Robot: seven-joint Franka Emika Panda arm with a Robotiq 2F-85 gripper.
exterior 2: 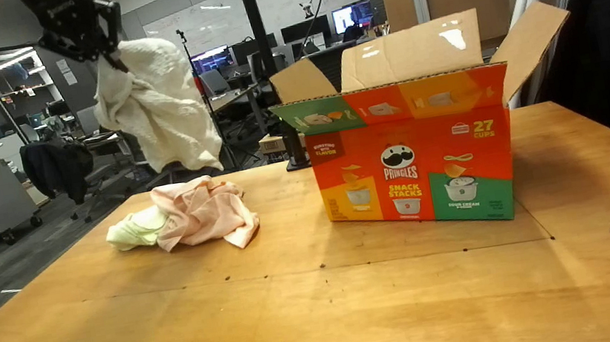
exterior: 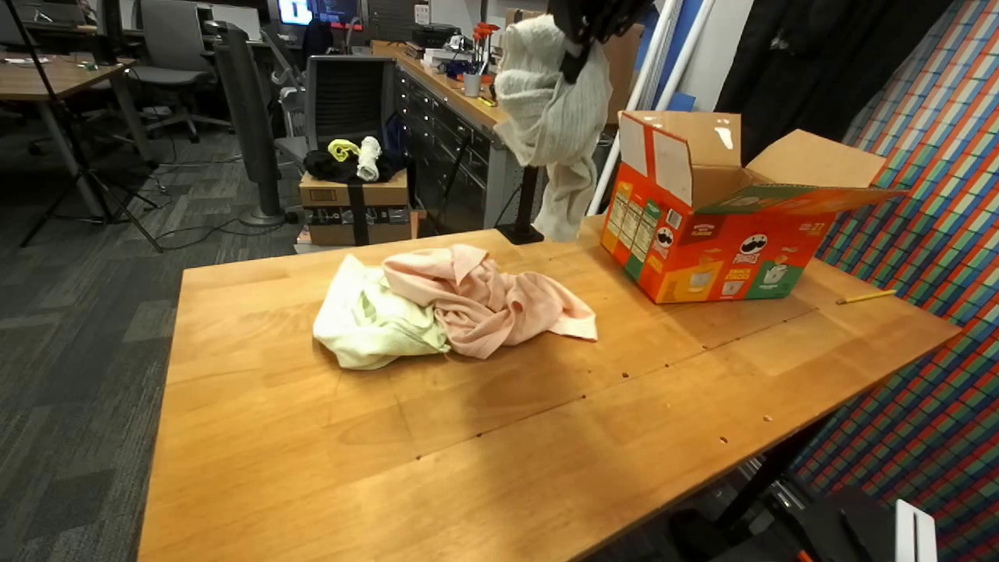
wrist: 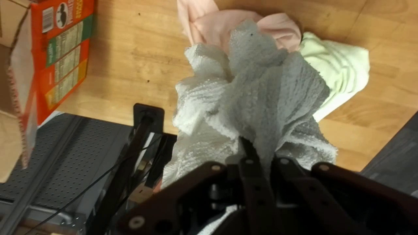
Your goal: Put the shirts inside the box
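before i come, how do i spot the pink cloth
On the wooden table, find the open Pringles box. Away from it the pink cloth lies crumpled against a pale green cloth. Its colour and place nearer the box set it apart.

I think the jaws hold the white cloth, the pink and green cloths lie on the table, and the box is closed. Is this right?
No: the box is open, its flaps spread, as both exterior views show. The rest stands: the jaws hold the white cloth; the pink cloth and green cloth lie on the table.
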